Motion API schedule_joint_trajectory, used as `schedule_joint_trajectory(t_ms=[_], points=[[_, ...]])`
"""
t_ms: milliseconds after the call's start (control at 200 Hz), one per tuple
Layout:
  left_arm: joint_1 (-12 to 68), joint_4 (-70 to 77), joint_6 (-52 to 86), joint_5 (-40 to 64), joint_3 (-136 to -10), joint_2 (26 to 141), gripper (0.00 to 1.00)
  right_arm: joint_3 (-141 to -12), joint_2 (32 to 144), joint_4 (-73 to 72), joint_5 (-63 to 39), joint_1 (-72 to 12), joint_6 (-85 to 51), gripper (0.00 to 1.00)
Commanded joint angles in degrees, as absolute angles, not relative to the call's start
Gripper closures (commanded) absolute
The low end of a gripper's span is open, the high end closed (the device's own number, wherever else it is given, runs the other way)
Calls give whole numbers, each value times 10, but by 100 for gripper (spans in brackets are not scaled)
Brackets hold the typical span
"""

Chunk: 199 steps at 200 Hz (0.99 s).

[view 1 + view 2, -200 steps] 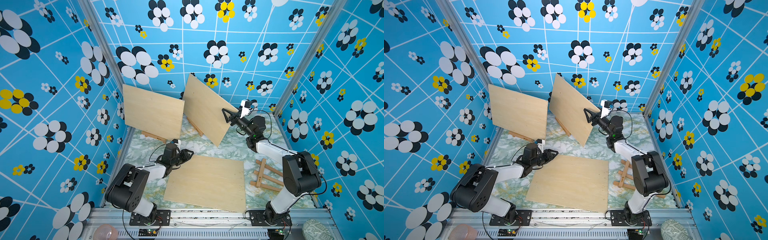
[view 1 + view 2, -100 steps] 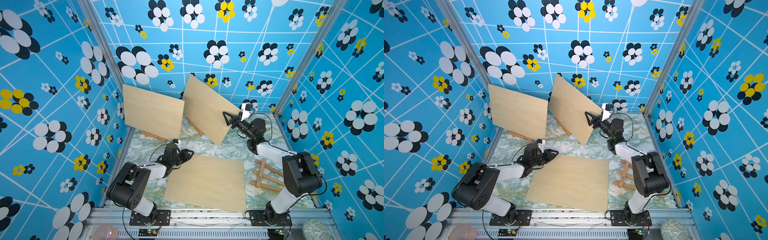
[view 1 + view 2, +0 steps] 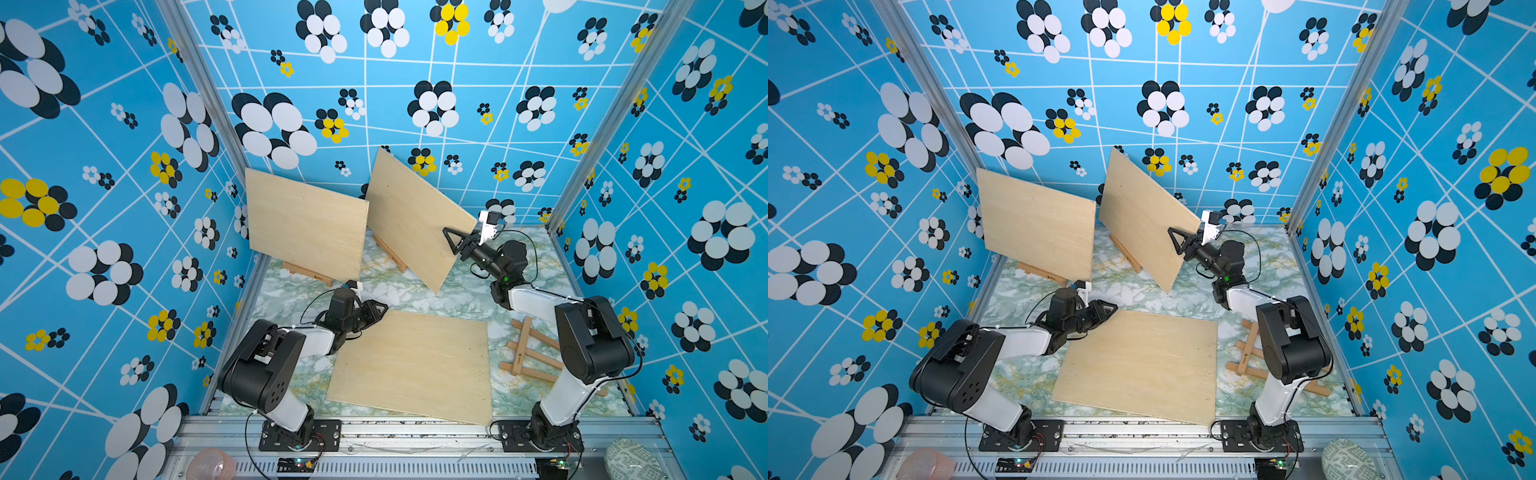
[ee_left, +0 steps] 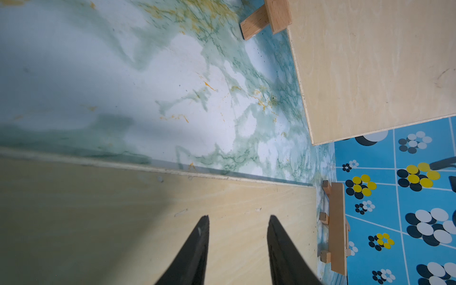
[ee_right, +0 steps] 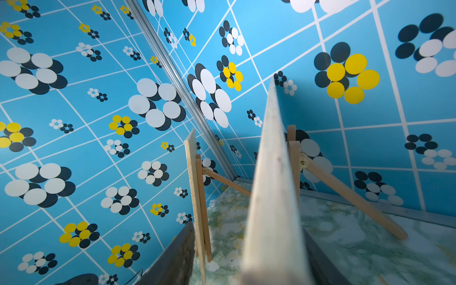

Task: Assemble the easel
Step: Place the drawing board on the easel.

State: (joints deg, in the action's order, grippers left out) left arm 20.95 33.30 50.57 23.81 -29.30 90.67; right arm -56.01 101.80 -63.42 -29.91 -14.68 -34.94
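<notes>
At back left, a pale rectangular plywood panel stands on a small wooden easel. Nearer, the left gripper hovers at the corner of a 2nd plywood panel, which lies flat on the green-veined marble-look table. Its fingers are parted and empty.

At centre back, a 3rd plywood panel leans on another wooden easel. The change is here — the right gripper has slipped slightly down that panel's right edge and its fingers have narrowed. They straddle the edge with a gap on 1 side, so they are not clamped. I judge this a final nudge: 2 easels are up.

The last light-wood folding easel lies collapsed at far right, beside the right arm — not yet set up. Small dark marks on 2 of the easels are too small to read.
</notes>
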Motion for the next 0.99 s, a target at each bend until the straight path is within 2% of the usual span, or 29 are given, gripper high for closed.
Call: schedule_joint_trajectory(t_ms=[0, 50, 160, 445, 990], points=[[204, 343, 509, 245, -286, 913, 58, -573, 1034, -677, -328, -144, -385, 47], [205, 340, 507, 245, -287, 912, 58, -581, 1040, -681, -334, -143, -393, 52], [205, 333, 502, 243, -287, 910, 58, -589, 1043, -685, -339, -143, -400, 57], [205, 344, 505, 242, -283, 919, 59, -584, 1038, -694, -336, -143, -419, 60], [206, 358, 506, 240, -273, 928, 59, -597, 1051, -696, -316, -143, -482, 70]])
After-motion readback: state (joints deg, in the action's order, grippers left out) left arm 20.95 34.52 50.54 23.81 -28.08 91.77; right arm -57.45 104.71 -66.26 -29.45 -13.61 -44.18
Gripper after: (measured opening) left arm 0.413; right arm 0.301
